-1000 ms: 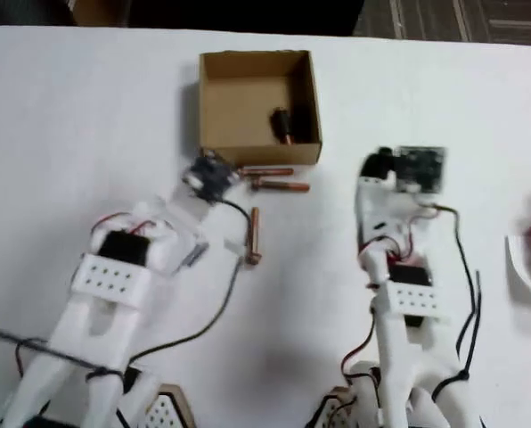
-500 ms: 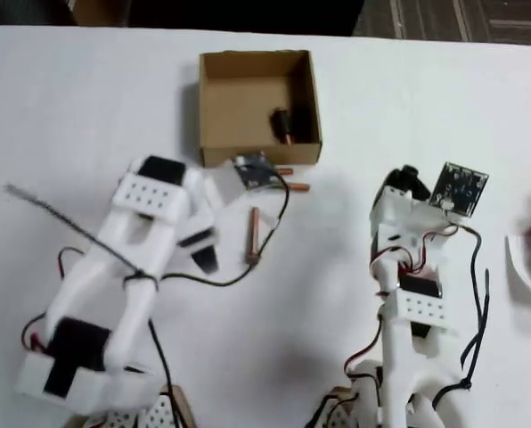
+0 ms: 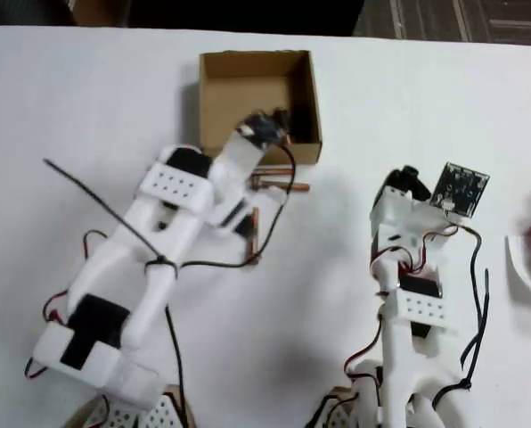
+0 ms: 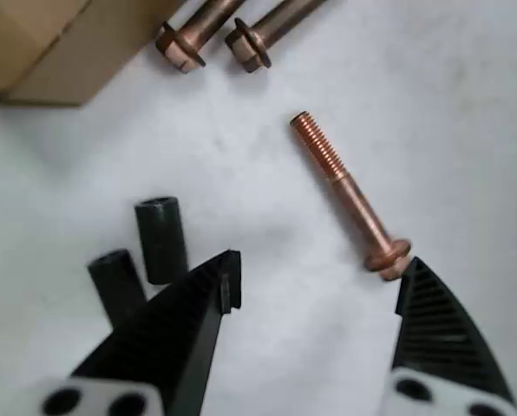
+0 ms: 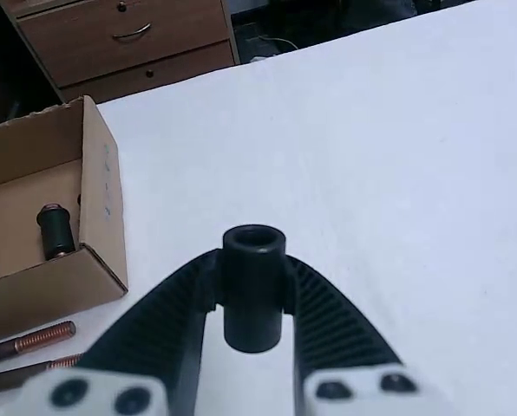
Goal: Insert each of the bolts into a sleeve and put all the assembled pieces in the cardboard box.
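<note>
Loose bolt [image 4: 345, 191] flat on the counter [image 4: 467, 104], long axis oblique; its threaded end points toward the box [image 4: 33, 52] and its flanged head toward the left jaws. These jaws stand wide apart and hold nothing, with one tip just beside the bolt head. Two free sleeves [image 4: 159, 238], black, sit just beside the other tip. Two further bolts [image 4: 198, 26] lie side by side near the box wall. The right jaws are clamped on a held sleeve [image 5: 253, 295], upright, with its bore opening upward. One assembled piece [image 5: 55, 230] sits inside the box.
</note>
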`<state>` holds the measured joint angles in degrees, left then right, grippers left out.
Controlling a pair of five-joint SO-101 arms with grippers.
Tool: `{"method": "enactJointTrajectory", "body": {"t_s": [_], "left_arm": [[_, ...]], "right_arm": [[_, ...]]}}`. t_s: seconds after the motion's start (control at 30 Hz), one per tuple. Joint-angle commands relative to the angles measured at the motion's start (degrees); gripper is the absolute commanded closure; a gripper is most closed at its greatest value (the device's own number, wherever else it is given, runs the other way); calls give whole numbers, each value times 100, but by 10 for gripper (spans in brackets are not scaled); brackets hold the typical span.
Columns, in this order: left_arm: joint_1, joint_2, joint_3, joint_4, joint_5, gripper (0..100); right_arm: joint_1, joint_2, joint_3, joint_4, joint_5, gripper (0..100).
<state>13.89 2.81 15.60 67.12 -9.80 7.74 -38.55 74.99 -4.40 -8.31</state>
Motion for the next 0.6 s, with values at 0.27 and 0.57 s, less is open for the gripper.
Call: {"method": "enactJointTrajectory", "body": {"t_s": [0.27,0.57], "left_arm": [[510,941,-444,-62,3033,699],[519,1424,-884,-44,3051,869]], "right_arm": [[75,-233,-26,-145,-35,978],[75,-233,-26,-145,-35,978]]}}
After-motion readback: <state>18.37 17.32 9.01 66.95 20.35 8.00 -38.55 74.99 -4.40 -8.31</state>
